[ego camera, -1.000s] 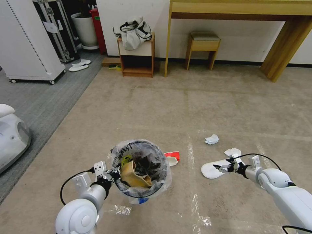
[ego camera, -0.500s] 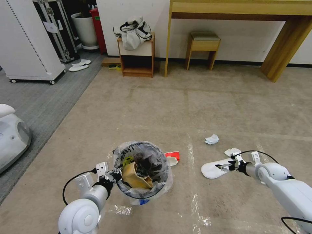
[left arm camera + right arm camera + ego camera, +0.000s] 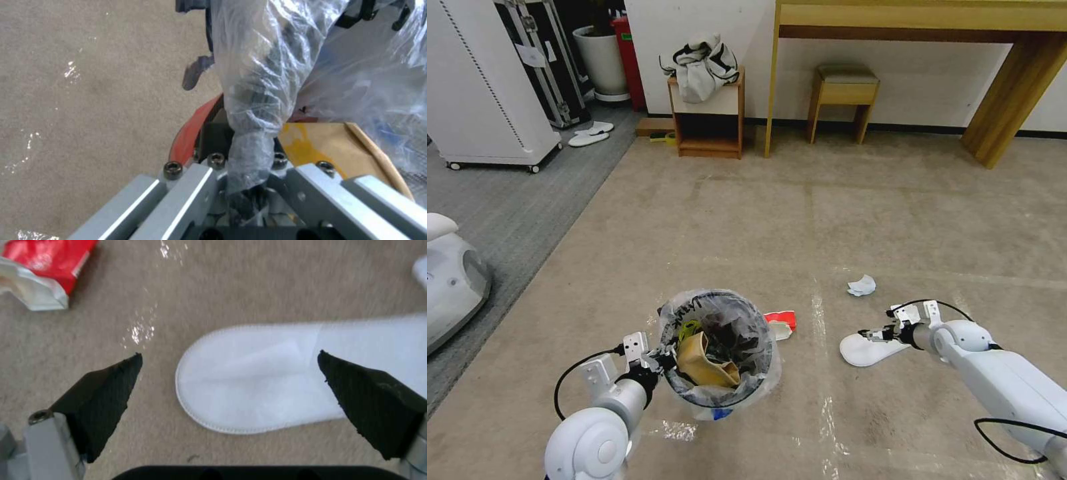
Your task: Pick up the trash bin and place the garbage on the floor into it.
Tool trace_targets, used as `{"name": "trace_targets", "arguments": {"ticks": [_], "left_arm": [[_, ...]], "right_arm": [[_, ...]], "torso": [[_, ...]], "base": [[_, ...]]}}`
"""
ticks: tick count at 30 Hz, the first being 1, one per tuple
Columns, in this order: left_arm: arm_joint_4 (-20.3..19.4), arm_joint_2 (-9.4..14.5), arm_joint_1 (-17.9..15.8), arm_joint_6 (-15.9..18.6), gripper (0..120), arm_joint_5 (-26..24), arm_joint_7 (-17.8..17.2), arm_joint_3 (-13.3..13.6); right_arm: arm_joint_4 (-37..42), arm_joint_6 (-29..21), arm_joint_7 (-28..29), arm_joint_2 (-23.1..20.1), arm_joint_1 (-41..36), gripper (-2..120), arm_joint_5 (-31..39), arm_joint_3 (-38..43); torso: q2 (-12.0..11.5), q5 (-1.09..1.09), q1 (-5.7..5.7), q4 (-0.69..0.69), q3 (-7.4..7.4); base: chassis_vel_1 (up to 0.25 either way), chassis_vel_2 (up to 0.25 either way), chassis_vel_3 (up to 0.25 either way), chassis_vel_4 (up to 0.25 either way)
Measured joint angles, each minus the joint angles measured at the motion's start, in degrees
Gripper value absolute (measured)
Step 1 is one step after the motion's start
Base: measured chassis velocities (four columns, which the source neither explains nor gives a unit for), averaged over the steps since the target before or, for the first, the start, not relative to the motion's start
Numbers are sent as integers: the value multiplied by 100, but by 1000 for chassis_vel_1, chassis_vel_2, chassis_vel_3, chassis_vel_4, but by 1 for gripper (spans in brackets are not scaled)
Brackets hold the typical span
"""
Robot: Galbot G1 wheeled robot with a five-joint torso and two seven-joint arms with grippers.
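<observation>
Right tool (image 3: 872, 333) spread wide over flat white oval insole (image 3: 864, 350); left tool (image 3: 657, 361) clenched on crinkly-bagged bin rim (image 3: 668, 377).

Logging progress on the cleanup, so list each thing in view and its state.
Trash bin: upright, rim held by left hand, brown paper bag inside.
Left hand: shut on the bin's rim and liner.
Right hand: open, over the insole's rounded end.
White insole: flat on the carpet.
Red-and-white wrapper: crushed, on the carpet beside the bin.
Tissue: crumpled, on the carpet.
</observation>
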Motion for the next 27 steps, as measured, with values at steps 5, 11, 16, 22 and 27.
{"name": "trace_targets", "arguments": {"ticks": [5, 11, 16, 22, 27], "left_arm": [[-13, 81, -22, -1, 1, -27, 28, -35], [-13, 122, -29, -1, 1, -54, 49, -66], [-37, 164, -48, -2, 1, -75, 61, -33], [55, 232, -162, -3, 1, -124, 62, 87], [77, 242, -161, -3, 1, -126, 75, 123]], "right_arm": [[-563, 34, -73, 184, 120, 100, -54, -116], [-955, 128, -195, 338, 239, 100, -230, -206], [-1372, 222, -201, 513, 336, 100, -393, -188], [-1534, 277, -112, 566, 309, 100, -488, 17], [-1639, 315, -42, 635, 338, 100, -562, 85]], "torso": [[0, 0, 0, 0, 0], [0, 0, -1, 0, 0], [0, 1, -1, 2, 0], [0, 0, -1, -2, 0], [1, 0, -1, 1, 0]], "base": [[0, 0, 0, 0], [0, 0, 0, 0], [0, 0, 0, 0], [0, 0, 0, 0], [0, 0, 0, 0]]}}
